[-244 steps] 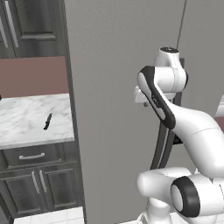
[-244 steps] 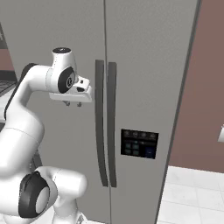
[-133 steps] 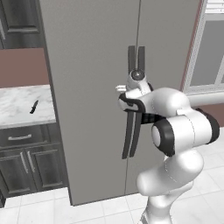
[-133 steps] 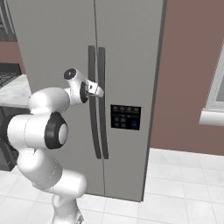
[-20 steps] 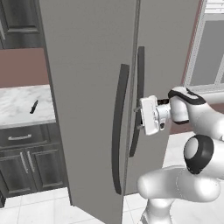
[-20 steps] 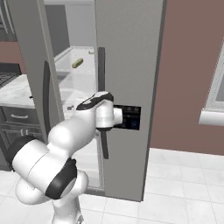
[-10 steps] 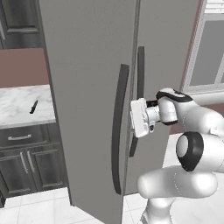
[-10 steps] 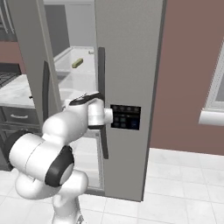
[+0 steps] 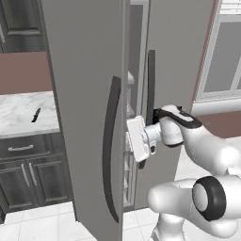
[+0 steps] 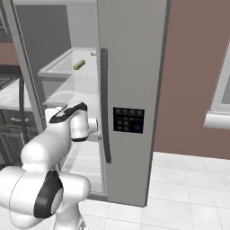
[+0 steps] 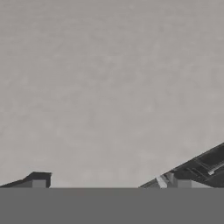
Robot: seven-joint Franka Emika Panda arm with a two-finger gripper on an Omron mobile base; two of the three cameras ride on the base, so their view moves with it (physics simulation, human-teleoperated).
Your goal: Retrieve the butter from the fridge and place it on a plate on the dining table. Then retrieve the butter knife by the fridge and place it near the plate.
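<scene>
Though its pincer's (image 9: 128, 146) opening cannot be told behind the fridge's (image 9: 84, 94) open door, butter (image 10: 79, 64) on an inner shelf.

Flat grey stainless panel of the fridge (image 11: 109, 87) across nearly the whole frame, close to the lens, evenly lit, unmarked. Dark strip at lower right, running diagonally up to the right edge; detail indistinct. Two finger tips (image 11: 38, 181) at bottom edge, left and right, well apart.
</scene>
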